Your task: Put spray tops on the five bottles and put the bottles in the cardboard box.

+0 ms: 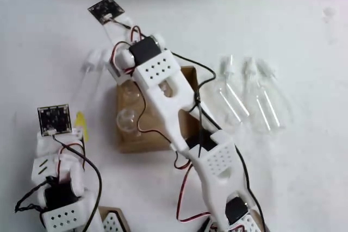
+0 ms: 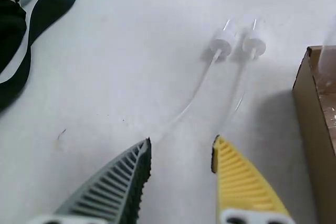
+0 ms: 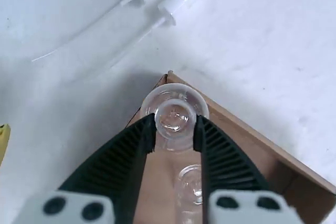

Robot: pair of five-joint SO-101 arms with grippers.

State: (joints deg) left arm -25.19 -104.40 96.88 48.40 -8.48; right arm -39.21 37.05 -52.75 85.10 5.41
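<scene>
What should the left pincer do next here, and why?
Probably lower the left pincer onto a spray top. Its jaws stand open above the table, that top and a second one lie loose ahead, and the right pincer holds a bottle, apparently uncapped, in the cardboard box.

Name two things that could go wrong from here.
The right pincer grips a smooth, clear bottle at the corner of the box; the bottle may slip or catch on the wall. Two spray tops lie loose with their thin tubes close together, so the open left pincer might snag both or bend one.
</scene>
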